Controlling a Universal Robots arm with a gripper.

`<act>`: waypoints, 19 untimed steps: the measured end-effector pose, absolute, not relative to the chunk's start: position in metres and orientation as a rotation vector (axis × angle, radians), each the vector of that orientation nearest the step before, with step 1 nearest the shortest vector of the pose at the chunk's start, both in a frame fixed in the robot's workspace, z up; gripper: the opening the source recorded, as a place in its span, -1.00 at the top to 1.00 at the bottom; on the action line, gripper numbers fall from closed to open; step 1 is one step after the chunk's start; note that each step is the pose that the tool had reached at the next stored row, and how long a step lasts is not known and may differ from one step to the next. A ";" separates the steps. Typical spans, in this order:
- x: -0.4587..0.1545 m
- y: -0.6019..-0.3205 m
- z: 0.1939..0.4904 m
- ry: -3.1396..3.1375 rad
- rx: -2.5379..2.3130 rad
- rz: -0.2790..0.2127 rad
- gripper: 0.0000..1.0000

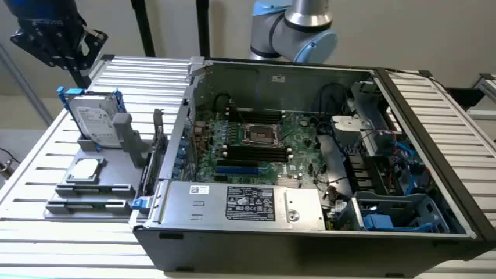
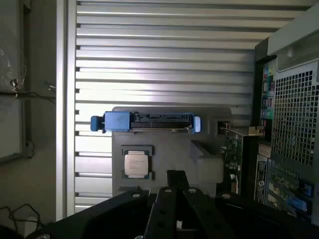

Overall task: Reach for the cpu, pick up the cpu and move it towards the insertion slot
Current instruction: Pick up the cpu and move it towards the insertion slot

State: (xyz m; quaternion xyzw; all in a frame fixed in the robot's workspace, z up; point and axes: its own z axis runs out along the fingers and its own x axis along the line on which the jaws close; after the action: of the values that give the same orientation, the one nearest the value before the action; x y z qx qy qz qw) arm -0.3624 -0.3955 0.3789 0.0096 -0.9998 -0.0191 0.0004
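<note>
Small square silver-topped cpu (image 1: 85,169) lies untouched in a grey plastic holder (image 1: 87,204) at the exterior view's left, outside the open dark computer case (image 1: 232,247). The black gripper (image 2: 175,175) hangs above the holder, its fingers closed together and holding nothing. The metal-framed insertion slot (image 1: 259,135) sits on the green motherboard (image 1: 304,129), well apart from the cpu. Reaching, lifting and carrying are all left to do.

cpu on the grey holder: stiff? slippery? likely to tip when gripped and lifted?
The cpu looks thin, flat and metal-topped, so it is probably rigid and light. Its smooth shiny top may be slippery; the edges likely give a surer grip. It lies flat on the grey holder, so rolling seems unlikely, though it could tilt if gripped off-centre.
</note>
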 end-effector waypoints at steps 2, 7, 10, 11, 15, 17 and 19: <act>-0.362 -0.396 0.379 -3.140 0.030 -0.060 0.79; -0.362 -0.396 0.379 -3.140 0.030 -0.060 0.79; -0.362 -0.396 0.379 -3.140 0.030 -0.060 0.79; -0.362 -0.395 0.379 -3.140 0.030 -0.060 0.79; -0.367 -0.397 0.379 -3.140 0.030 -0.060 0.79; -0.374 -0.399 0.378 -3.140 0.030 -0.060 0.79; -0.380 -0.401 0.378 -3.140 0.030 -0.060 0.79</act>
State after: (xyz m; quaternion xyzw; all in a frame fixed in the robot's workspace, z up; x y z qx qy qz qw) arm -0.3799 -0.4011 0.3777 0.0096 -0.9998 -0.0191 0.0004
